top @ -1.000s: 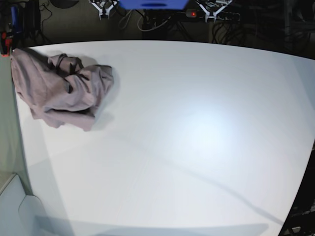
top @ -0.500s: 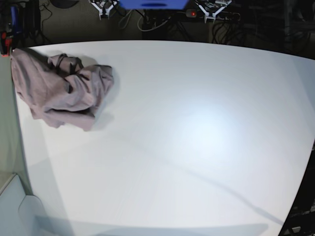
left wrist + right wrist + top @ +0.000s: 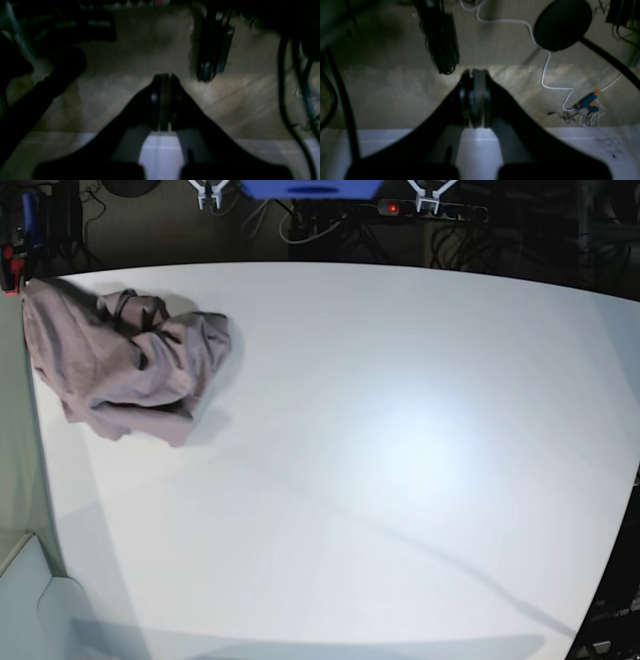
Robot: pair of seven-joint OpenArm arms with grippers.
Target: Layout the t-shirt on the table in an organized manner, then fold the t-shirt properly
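The base view was bright, with a soft glare patch right of centre on the desk (image 3: 420, 450) and bowed, fisheye edges; long faint shadows crossed its lower half. Both wrist views were dim and blurred, foreground parts mere dark silhouettes against a murky floor

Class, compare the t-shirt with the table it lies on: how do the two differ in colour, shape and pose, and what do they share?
Colour: the t-shirt is dusty pink; the table is white.
Shape: the t-shirt is a crumpled, creased heap; the table is flat and smooth.
Pose: the t-shirt is bunched near one corner; the table spreads across most of the base view.
Shared: both are plain, with no pattern visible, and neither gripper touches them.
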